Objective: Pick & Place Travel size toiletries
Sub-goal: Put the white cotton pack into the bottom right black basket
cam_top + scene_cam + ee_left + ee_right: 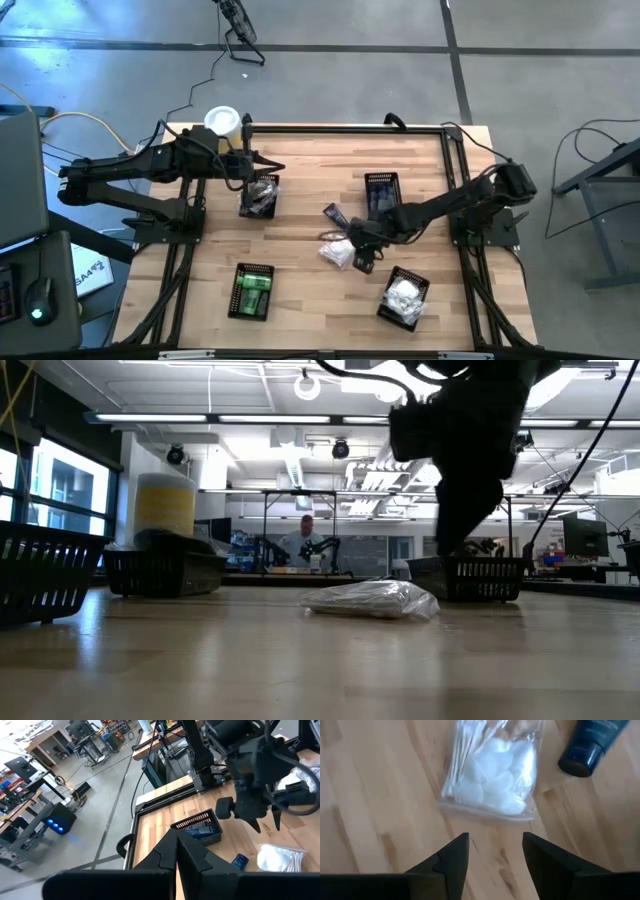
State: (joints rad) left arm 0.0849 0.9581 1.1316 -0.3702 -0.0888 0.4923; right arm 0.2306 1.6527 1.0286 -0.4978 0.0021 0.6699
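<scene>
A clear packet of white cotton pads and swabs (492, 775) lies flat on the table (337, 251), also showing in the low view (370, 600). A dark blue tube (592, 742) lies beside it (333, 213). My right gripper (495, 840) hovers open just short of the packet (362, 258), touching nothing. My left gripper (176, 840) is shut and holds nothing I can see; it stays above the far-left black mesh basket (258, 197) that holds silvery-clear packets.
Three more black mesh baskets stand on the table: one with dark blue tubes (382, 190), one with green bottles (252, 290), one with white packets (403, 297). A yellow canister with a white lid (222, 121) stands at the far-left corner. A person shows in the room behind (305, 538).
</scene>
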